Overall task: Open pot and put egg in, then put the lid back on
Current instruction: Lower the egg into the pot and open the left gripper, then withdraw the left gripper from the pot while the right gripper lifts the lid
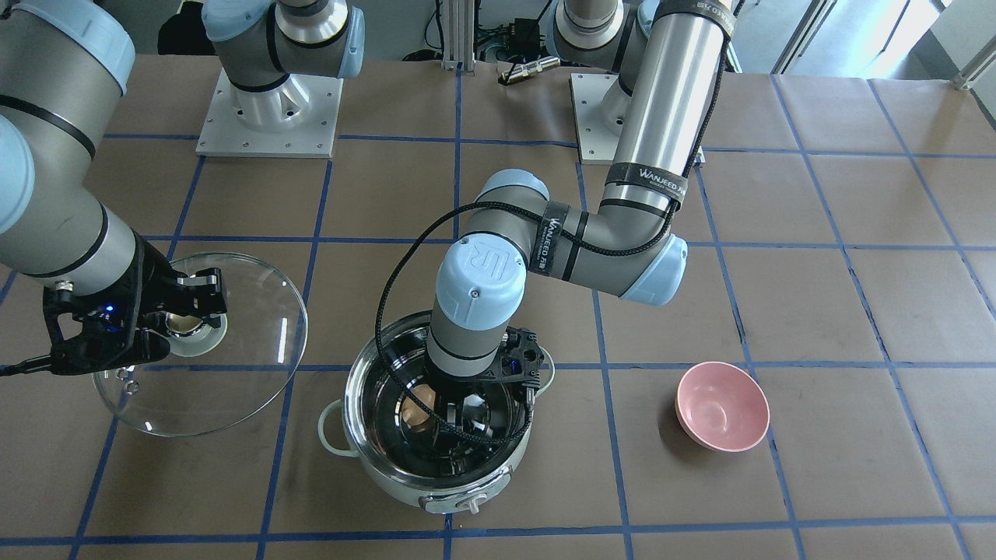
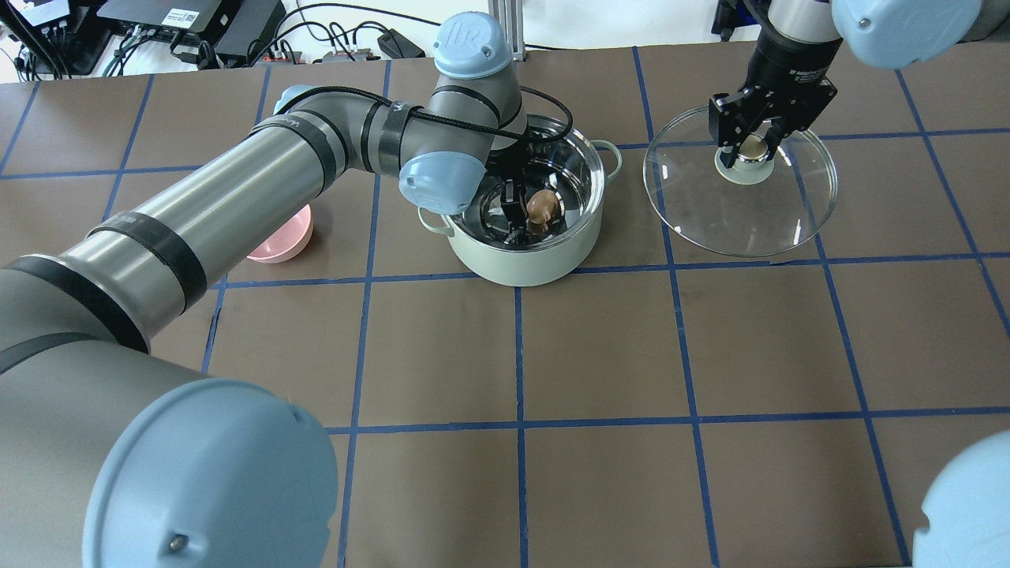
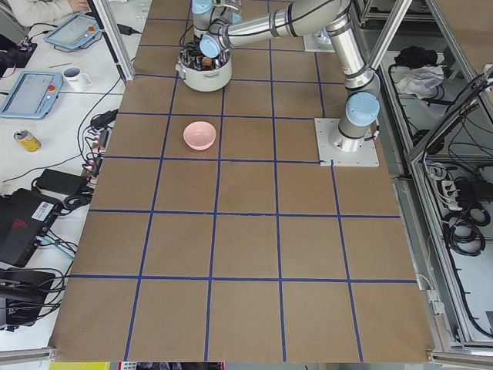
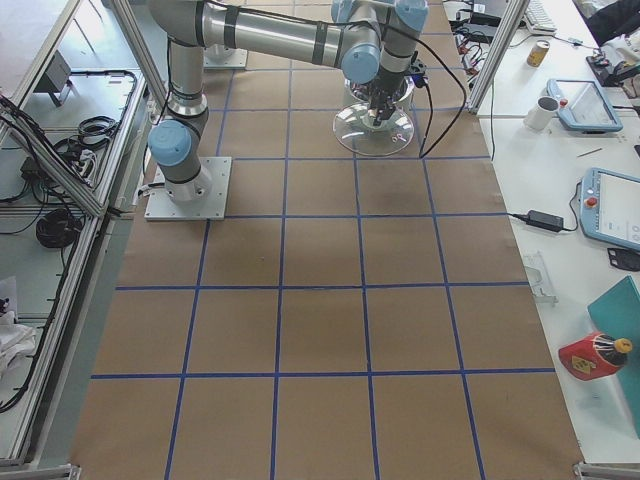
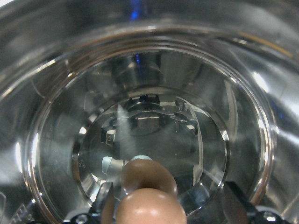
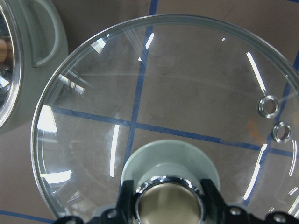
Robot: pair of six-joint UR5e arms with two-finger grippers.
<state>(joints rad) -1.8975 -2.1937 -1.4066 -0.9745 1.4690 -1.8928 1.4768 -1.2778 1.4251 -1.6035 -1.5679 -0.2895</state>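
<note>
The mint-green pot (image 1: 467, 498) stands open at the table's middle and also shows from overhead (image 2: 521, 264). My left gripper (image 2: 525, 209) reaches down inside it. Its jaws are wide open by the tan-brown egg (image 2: 543, 207), which the left wrist view shows low over the steel bottom (image 5: 150, 207). My right gripper (image 2: 750, 142) is shut on the knob (image 6: 168, 205) of the glass lid (image 2: 750, 221). It holds the lid beside the pot. The lid (image 1: 233, 373) does not touch the table.
A pink bowl (image 1: 722, 404) sits on the table on the pot's other side from the lid. The arm bases (image 1: 268, 109) stand at the robot's side of the brown, blue-taped table.
</note>
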